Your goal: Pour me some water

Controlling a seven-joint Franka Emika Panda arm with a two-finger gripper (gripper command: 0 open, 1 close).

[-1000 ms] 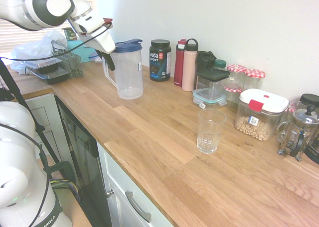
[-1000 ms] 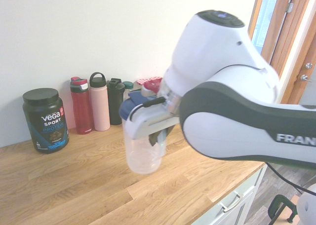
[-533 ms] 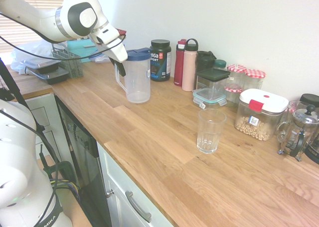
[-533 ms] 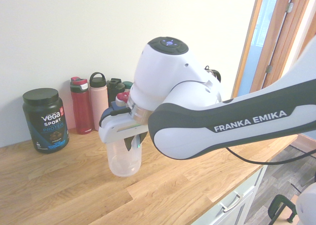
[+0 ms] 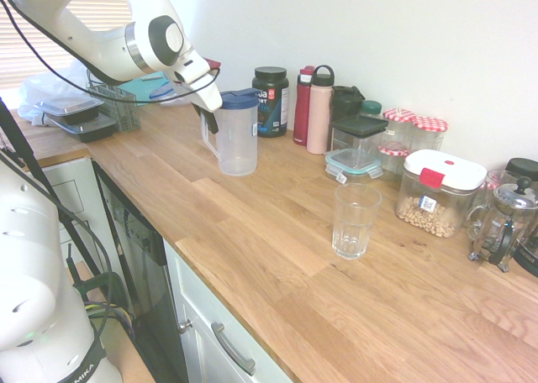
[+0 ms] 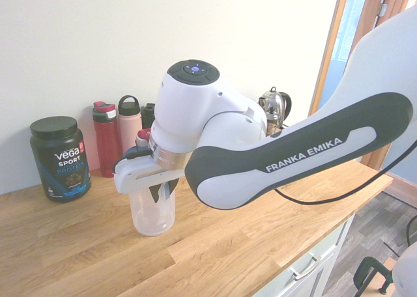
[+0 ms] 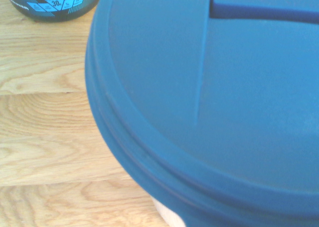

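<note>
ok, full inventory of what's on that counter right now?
jug: 1, clear with blue lid, far left part of the counter, held by its handle
glass: 1, clear, mid counter, apart from the jug
protein tub: 1, black, by the wall behind the jug
bottles: 3, red, pink, black, by the wall
lidded boxes: 2, clear, stacked
jars: at least 3, checked red lids, by the wall
nut container: 1, clear, white lid
coffee press: 1, far right
trays: stacked, dark, far left corner
kettle: 1, metal
arm: 1, white
pincer: 1, shut on the jug's handle
</note>
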